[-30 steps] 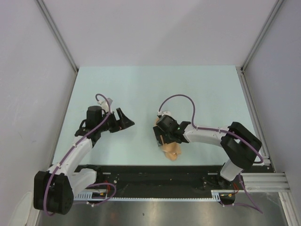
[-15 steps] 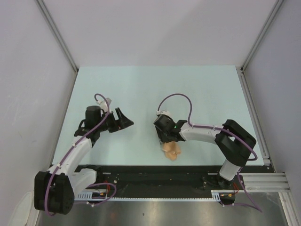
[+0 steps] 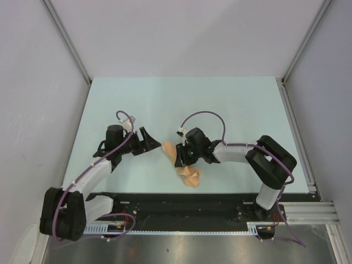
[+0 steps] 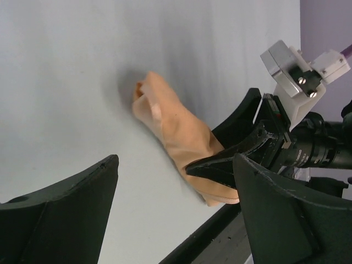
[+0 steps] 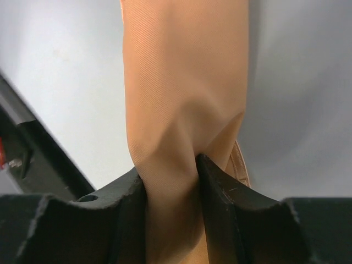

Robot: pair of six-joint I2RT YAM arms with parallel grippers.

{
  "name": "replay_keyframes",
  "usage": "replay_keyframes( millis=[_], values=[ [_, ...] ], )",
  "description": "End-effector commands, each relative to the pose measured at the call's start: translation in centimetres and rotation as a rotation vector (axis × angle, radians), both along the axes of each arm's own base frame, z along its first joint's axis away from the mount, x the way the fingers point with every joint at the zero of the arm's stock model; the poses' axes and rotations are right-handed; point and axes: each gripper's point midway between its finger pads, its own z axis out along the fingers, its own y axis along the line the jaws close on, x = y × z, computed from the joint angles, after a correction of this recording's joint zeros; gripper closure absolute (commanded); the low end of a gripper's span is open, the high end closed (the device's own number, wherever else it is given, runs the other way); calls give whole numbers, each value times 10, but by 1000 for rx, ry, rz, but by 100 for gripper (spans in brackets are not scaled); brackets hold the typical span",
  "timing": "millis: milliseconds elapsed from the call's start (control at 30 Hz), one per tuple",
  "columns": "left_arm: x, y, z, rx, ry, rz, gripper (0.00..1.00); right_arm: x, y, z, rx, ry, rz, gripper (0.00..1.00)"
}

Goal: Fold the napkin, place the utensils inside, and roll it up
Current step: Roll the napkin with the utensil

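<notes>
The peach-orange napkin (image 3: pixel 188 176) is bunched into a narrow wad near the front middle of the pale table, one end (image 3: pixel 169 148) sticking out to the left. My right gripper (image 3: pixel 180 156) is shut on the napkin (image 5: pixel 181 82), with cloth pinched between both black fingers (image 5: pixel 217 187). My left gripper (image 3: pixel 153 144) stands open just left of that end, touching nothing. In the left wrist view the napkin (image 4: pixel 176 124) lies ahead between my open left gripper (image 4: pixel 175 160) fingers, and the right gripper's fingers (image 4: pixel 242 148) grip its near part. The utensils are out of view.
A black rail (image 3: pixel 176 203) runs along the table's near edge, close below the napkin. Grey walls enclose the table on three sides. A metal frame post (image 3: pixel 296 132) runs along the right edge.
My right gripper has closed on the napkin and pulled it left toward the left gripper, drawing one end out. The left arm has shifted slightly right.
</notes>
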Motion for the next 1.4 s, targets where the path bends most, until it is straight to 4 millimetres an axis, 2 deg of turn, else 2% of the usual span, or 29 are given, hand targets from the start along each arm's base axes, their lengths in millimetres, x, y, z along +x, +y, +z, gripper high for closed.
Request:
replay_keyframes(
  millis=[0,67,267,467,533,600,700,733,767,833,867,900,933,1000,1033,1200,1233,1267,1367],
  values=[
    [11,-23,1,-41,-39,-34,12,-25,21,-4,171,113,173,59],
    [11,-31,-12,-32,-7,-57,12,-22,25,1,228,119,190,59],
    [7,-40,-44,18,69,-75,15,-12,21,-7,248,148,186,60],
    [3,-53,-67,48,109,-93,18,-15,18,-9,235,147,193,61],
    [1,-60,-70,39,111,-109,22,-15,17,-9,224,146,187,60],
    [1,-69,-74,33,120,-127,28,-14,17,-5,218,127,190,53],
    [1,-73,-81,51,138,-139,45,-12,18,5,191,80,198,38],
    [2,-73,-82,53,141,-138,53,-14,14,2,148,81,186,34],
    [3,-72,-83,58,143,-135,55,-17,15,2,128,68,195,27],
    [4,-73,-83,60,143,-135,58,-15,13,4,66,20,190,22],
    [4,-73,-83,59,144,-136,59,-13,15,6,50,-6,187,14],
    [4,-73,-83,59,144,-136,60,-21,14,4,11,-13,201,11],
    [4,-73,-82,61,142,-138,61,-16,8,1,-53,-41,165,10],
    [5,-74,-80,62,135,-140,62,-18,8,0,-114,-83,150,5],
    [5,-73,-81,65,138,-139,62,-13,-2,-4,-192,-122,111,5],
    [5,-74,-78,61,133,-147,64,-10,-7,-8,-338,-224,69,4],
    [5,-74,-79,65,138,-147,64,-11,-13,-16,-394,-231,64,5],
    [6,-75,-77,62,132,-150,64,-11,-11,-16,-410,-242,64,7],
    [6,-76,-71,53,123,-154,60,-10,-23,-30,-525,-252,27,17]
  ],
)
